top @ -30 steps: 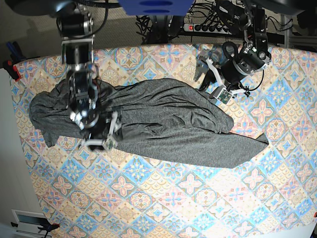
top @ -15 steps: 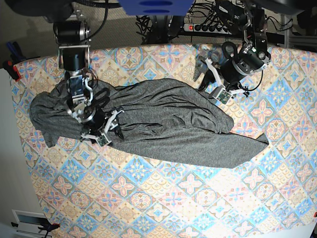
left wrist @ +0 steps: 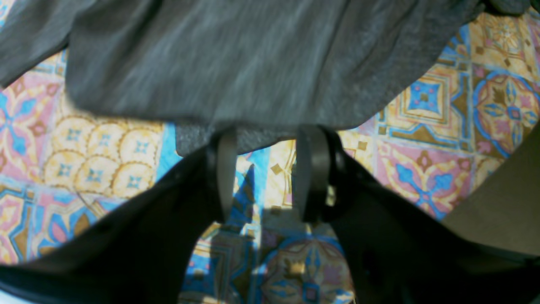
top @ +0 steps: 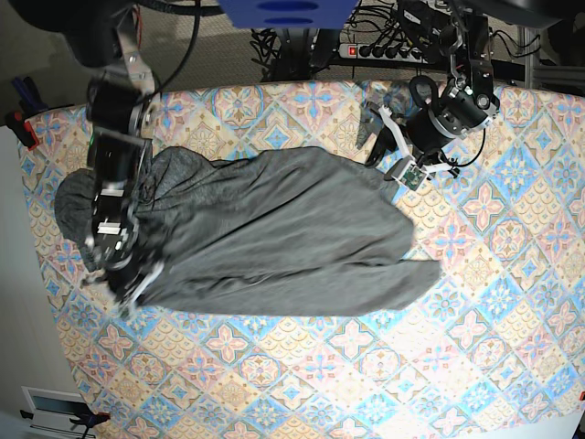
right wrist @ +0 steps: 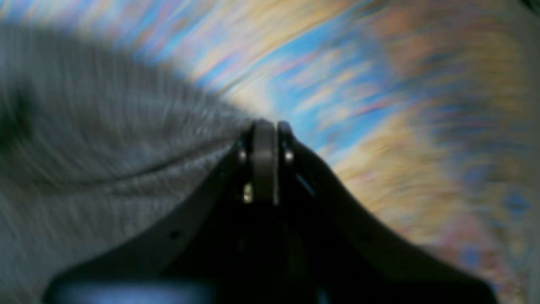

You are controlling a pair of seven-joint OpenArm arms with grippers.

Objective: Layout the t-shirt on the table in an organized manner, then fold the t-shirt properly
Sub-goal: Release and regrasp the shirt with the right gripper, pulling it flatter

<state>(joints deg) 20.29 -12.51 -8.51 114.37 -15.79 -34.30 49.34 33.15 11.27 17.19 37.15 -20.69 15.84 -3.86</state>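
1. Grey heathered fabric fills the top of the left wrist view: the t-shirt (left wrist: 236,63), soft, thin and motion-streaked, its lower hem curving just past the fingertips. The left gripper (left wrist: 268,169) has its two dark flat fingers (left wrist: 312,169) spread apart with only patterned cloth showing between them, nothing pinched. Beneath lies the table (left wrist: 464,105), its tiled cover in blue, pink and peach.

2. Over to the right wrist view, heavily blurred: the right gripper (right wrist: 265,139) has its jaws pressed together, and grey knit (right wrist: 105,147) draws up in a ridge right to the tips, so it looks pinched there. To the right, the table cover (right wrist: 400,105) is a smear of blue and orange.

3. Base view now: the t-shirt (top: 283,229) lies as a wide rumpled mass across the table (top: 366,366), plain and creased, ending bluntly on the view's right. The right gripper (top: 128,283) is down at the shirt's near-left edge. The left gripper (top: 388,151) hangs just beyond the far edge of the shirt. Near side and right side of the table show bare pattern. Cables and a power strip (top: 388,50) sit behind the far edge.
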